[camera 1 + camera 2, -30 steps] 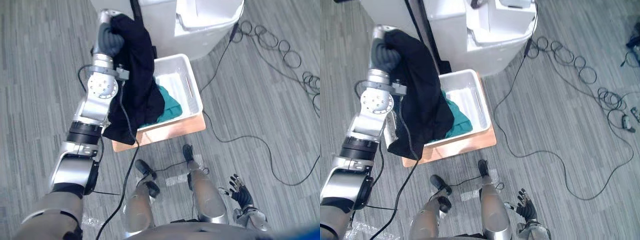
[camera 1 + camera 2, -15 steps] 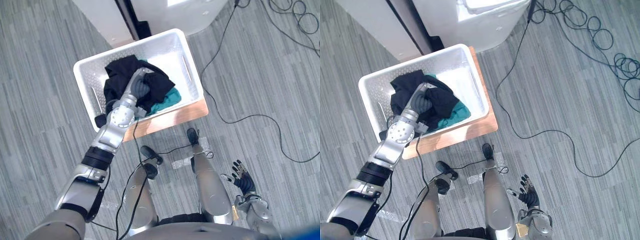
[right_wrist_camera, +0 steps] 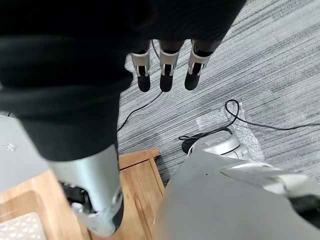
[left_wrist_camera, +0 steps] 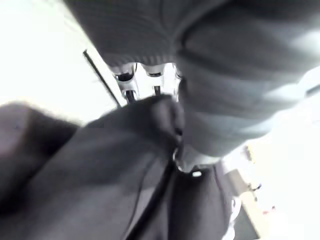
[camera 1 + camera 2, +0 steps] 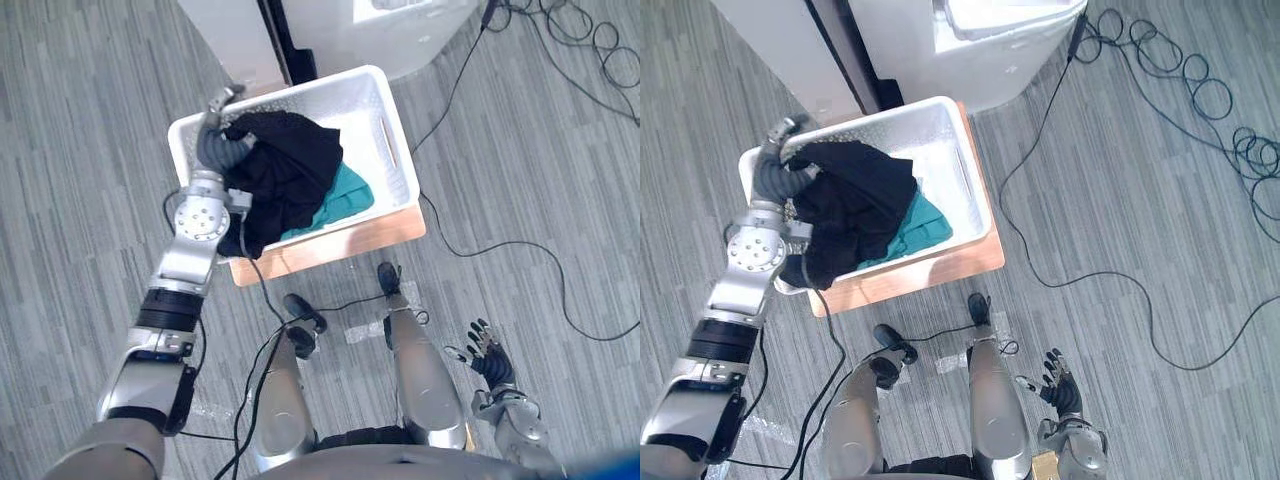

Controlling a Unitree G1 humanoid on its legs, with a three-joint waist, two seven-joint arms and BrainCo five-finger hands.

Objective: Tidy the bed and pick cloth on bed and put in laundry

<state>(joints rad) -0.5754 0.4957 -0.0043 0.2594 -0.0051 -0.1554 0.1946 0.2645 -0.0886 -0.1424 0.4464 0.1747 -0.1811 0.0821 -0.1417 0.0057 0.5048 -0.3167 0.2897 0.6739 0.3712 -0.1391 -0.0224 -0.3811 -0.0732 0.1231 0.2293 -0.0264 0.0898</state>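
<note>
left hand (image 5: 219, 147) opening at black cloth (image 5: 290, 175) above white basket (image 5: 372, 105)

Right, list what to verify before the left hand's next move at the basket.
1. Black cloth in the white basket: ok, its bulk lies inside, on the teal cloth.
2. Cloth fully inside the rim: not ok, one end drapes over the near left corner.
3. Left hand free of the cloth: cannot tell; it is at the far left rim, against the cloth.
4. Right hand free: ok, open, low at the robot's right side, holding nothing.
5. Basket seated on the wooden board: ok.
</note>
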